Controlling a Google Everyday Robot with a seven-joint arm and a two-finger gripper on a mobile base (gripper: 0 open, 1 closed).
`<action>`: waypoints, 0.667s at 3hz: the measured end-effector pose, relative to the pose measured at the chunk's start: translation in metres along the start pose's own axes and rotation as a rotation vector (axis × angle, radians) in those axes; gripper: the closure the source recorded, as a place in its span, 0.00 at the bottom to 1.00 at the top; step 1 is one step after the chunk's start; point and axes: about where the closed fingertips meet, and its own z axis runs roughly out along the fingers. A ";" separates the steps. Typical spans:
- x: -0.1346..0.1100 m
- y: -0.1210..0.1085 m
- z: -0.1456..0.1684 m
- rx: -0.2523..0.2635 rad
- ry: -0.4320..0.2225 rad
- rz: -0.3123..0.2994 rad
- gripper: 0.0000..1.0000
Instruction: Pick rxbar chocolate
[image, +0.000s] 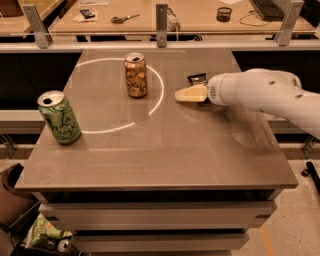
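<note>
We're hovering the gripper low over the table, right of the brown-gold can. The rxbar chocolate is lying just behind it. We're not able to tell the claw's state.

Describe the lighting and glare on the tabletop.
Camera view: warm, dim light; a bright ring glares on the glossy table around the brown-gold can; the gripper, just right of the ring, partly hides the dark rxbar chocolate.
</note>
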 end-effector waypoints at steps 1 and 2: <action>0.014 -0.002 0.003 0.013 0.018 0.012 0.18; 0.011 -0.002 0.001 0.014 0.019 0.013 0.41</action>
